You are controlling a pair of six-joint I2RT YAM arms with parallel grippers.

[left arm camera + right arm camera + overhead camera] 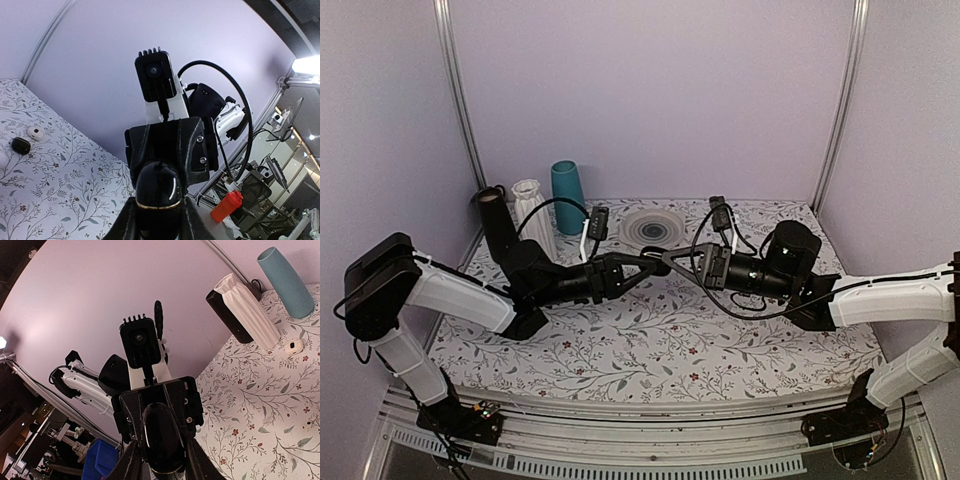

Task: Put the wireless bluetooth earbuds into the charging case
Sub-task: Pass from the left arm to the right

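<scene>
No text, label, brand, number or sign can be read in any of the views.

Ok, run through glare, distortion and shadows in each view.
Top external: soft, even light, barely any shadows. Left wrist: fisheye bends the frame rail; a lamp blows out top right; a highlight streaks the glossy charging case. Right wrist: same bending, dark left edge, sheen on the case.
</scene>
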